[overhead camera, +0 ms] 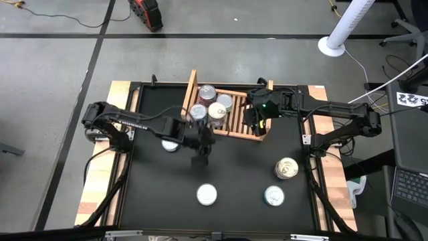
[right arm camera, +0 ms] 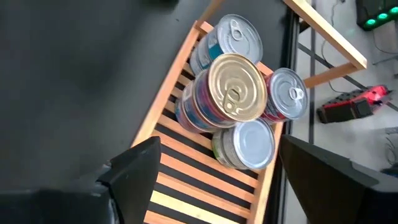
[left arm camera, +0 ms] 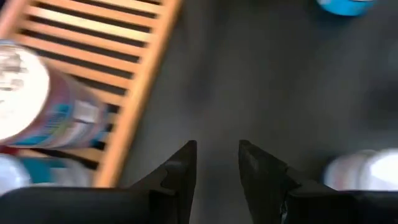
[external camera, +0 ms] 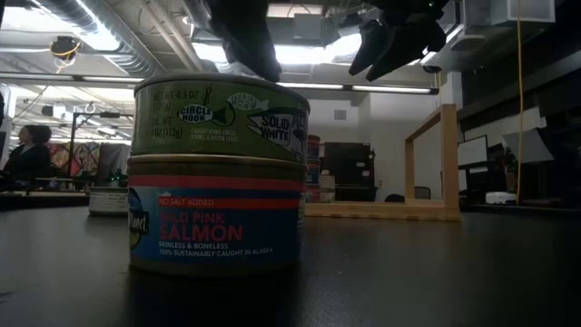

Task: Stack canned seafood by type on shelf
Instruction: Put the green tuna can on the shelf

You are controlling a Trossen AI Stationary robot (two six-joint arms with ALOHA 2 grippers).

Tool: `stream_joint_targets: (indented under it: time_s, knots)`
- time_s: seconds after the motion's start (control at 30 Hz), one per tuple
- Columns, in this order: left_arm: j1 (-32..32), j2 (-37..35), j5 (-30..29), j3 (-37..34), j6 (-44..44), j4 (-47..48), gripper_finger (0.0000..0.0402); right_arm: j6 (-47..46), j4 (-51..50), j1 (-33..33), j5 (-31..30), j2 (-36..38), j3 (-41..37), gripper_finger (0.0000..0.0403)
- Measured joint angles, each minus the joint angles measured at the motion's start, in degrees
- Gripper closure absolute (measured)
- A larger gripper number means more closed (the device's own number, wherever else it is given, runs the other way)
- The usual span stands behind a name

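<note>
The canned seafood is split between two places: a cluster of tins (overhead camera: 212, 106) stands stacked at one end of the shelf (overhead camera: 242, 127), a light wooden slatted rack on the far middle of the worktop (overhead camera: 154, 174), while others lie loose on the black surface, one tin (overhead camera: 207, 195) near the front centre, a second tin (overhead camera: 274, 196) to its right, a gold-lidded tin (overhead camera: 286, 168) just beyond that, and another tin (overhead camera: 170, 144) by the left arm. In the low view a green-labelled tin (external camera: 221, 118) sits on a blue pink-salmon tin (external camera: 216, 216). The left pincer (overhead camera: 200, 155) hangs over bare worktop just in front of the shelf, its fingers (left arm camera: 180, 174) slightly parted and gripping nothing. The right pincer (overhead camera: 257, 119) is over the shelf's empty slats, spread wide and empty. Around the worktop lies grey concrete floor; the room beyond shows ceiling ducts, strip lights and a person (external camera: 27, 154) at far left.
</note>
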State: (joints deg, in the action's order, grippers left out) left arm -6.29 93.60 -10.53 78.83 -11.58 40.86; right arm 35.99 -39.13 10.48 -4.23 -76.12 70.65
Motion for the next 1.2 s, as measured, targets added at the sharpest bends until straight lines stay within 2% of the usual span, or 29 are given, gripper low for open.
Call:
stream_joint_targets:
  time_s: [0.23,0.43,0.57,0.87,1.0,1.2]
  knots:
    - [-7.77,0.00,0.16,0.00,-3.56,-1.20,0.0288,-2.92,0.00,-0.02,5.53,0.00,0.00,0.0077]
    - [-13.95,0.11,0.19,-1.41,-3.10,-9.15,0.0288,-8.30,0.00,0.00,10.55,0.00,0.00,0.0077]
    - [-17.11,0.20,0.16,-3.03,-3.08,-14.64,0.0288,-11.88,0.02,0.00,15.36,0.00,0.00,0.0077]
    - [-22.34,1.34,0.14,-5.99,-3.03,-18.10,0.0288,-20.47,0.10,-0.14,25.97,-0.25,0.00,0.0077]
    - [-24.76,3.34,0.20,-6.32,-1.53,-17.98,0.0288,-20.99,0.35,-2.22,26.31,-1.10,-0.02,0.0077]
    - [-27.83,6.15,0.18,-6.32,6.66,-20.33,0.0288,-20.78,2.37,-7.75,25.31,-4.14,-0.02,0.0077]
